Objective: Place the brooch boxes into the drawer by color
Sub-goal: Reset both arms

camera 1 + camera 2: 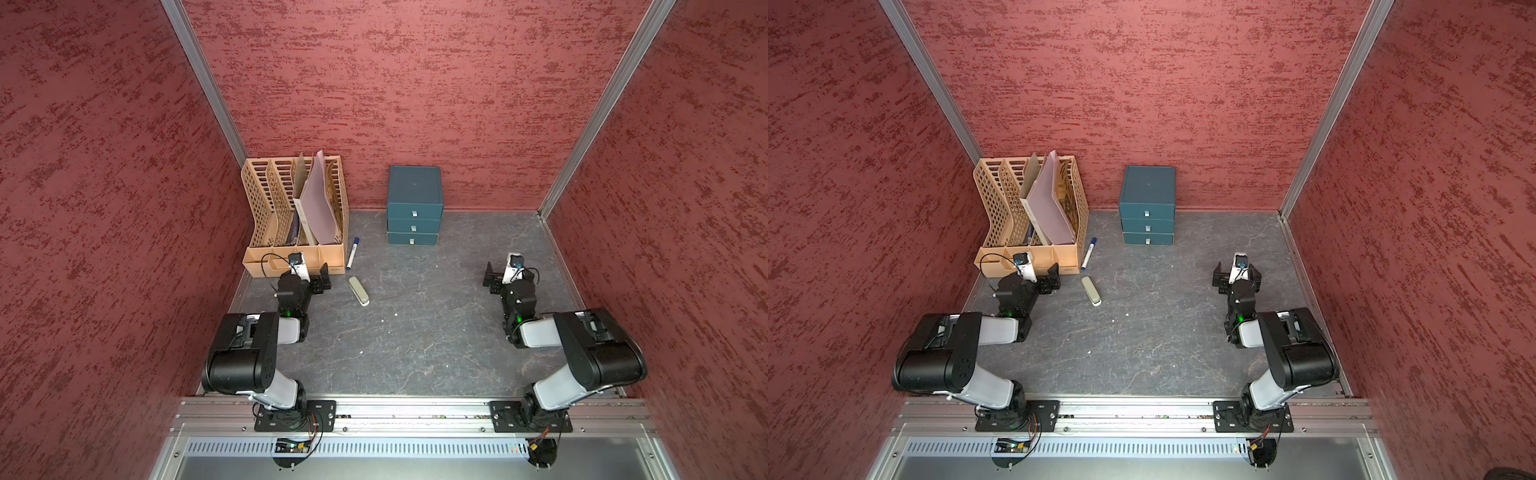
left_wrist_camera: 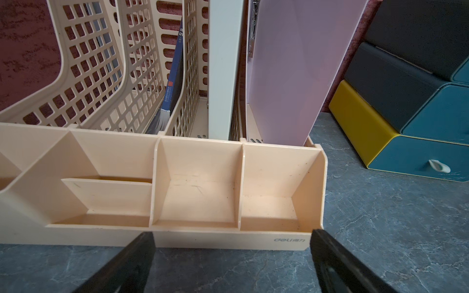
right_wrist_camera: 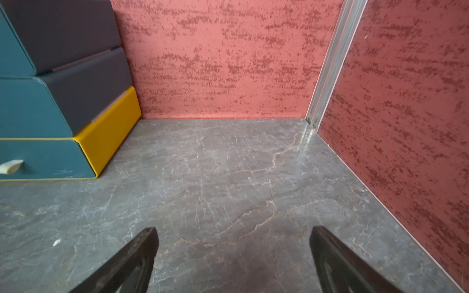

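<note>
0 brooch boxes show outside the teal drawer unit (image 1: pixel 414 208), its 3 drawers shut, left gripper (image 2: pixel 231 234) and right gripper (image 3: pixel 234 232) apart and empty near it: sorting looks done.

One teal drawer unit (image 1: pixel 414 187) holds three drawers (image 1: pixel 413 226). One file rack (image 1: pixel 255 199), one marker (image 1: pixel 352 249), one beige-grey block (image 1: pixel 358 291)

Grey marbled tabletop (image 1: pixel 415 353) bearing: beige lattice file organiser (image 1: pixel 257 199), far left; teal three-drawer unit (image 1: pixel 414 187), far centre; blue-capped marker (image 1: pixel 352 253) just right of the organiser; beige-grey oblong block (image 1: pixel 358 291) nearer, close to the marker.
</note>
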`<control>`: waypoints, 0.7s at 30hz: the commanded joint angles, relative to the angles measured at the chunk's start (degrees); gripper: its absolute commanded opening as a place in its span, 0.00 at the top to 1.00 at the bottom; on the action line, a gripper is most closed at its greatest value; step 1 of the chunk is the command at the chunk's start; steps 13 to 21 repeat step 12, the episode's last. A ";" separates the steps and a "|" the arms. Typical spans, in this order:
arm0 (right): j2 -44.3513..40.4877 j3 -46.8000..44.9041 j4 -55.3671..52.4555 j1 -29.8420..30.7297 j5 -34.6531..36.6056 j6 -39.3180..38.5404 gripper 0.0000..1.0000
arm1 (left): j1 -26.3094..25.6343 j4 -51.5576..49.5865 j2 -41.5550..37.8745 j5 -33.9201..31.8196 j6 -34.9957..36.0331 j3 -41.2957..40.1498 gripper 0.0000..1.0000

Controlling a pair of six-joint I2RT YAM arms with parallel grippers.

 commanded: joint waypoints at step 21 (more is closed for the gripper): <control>-0.80 0.71 -3.19 -0.85 -0.94 0.37 0.02 | 0.16 0.13 -0.14 0.58 0.75 0.23 0.00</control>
